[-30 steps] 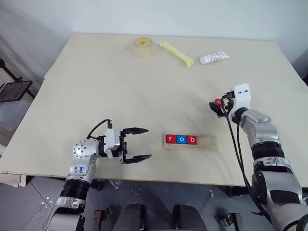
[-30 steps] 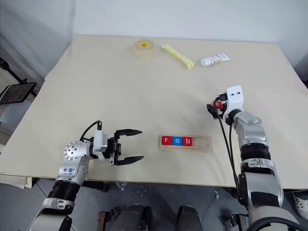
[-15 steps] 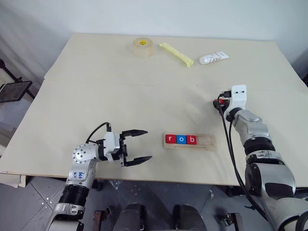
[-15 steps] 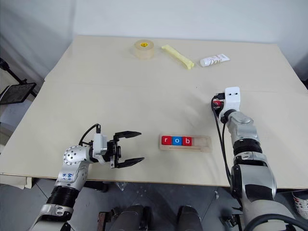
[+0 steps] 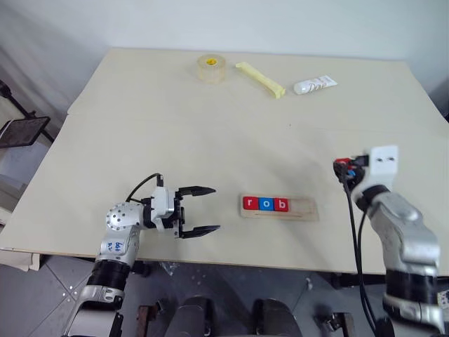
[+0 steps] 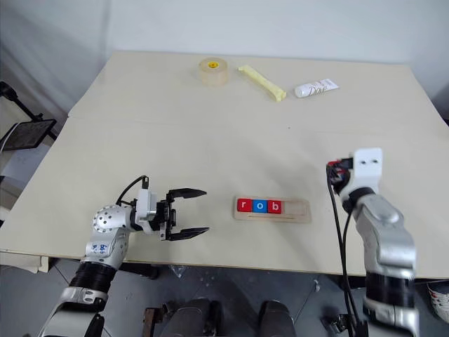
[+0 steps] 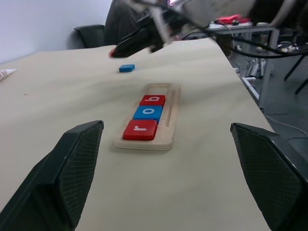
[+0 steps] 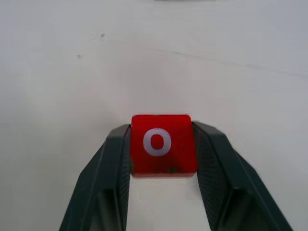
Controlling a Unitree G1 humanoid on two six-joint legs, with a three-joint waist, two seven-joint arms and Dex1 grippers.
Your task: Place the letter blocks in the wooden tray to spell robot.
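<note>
Left gripper (image 5: 203, 209) is held spread, level, just left of the wooden tray (image 5: 279, 208), nothing between its ribbed black fingers. Tray: pale grooved strip near the table's (image 5: 175, 126) front edge; flat square blocks r (image 5: 249, 203), o (image 5: 265, 204), b (image 5: 280, 205) are seated at its left end, right part bare. Red o block (image 8: 160, 144) is pinched by the right gripper (image 8: 161, 147), right of the tray. Blue block (image 7: 126, 68) lies loose beyond the tray. Wide bare tabletop mid-table.

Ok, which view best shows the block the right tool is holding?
The right wrist view: the red o block sits clamped between the right tool, letter facing the camera. The eye views and the left wrist view show only a red speck at that tool.
</note>
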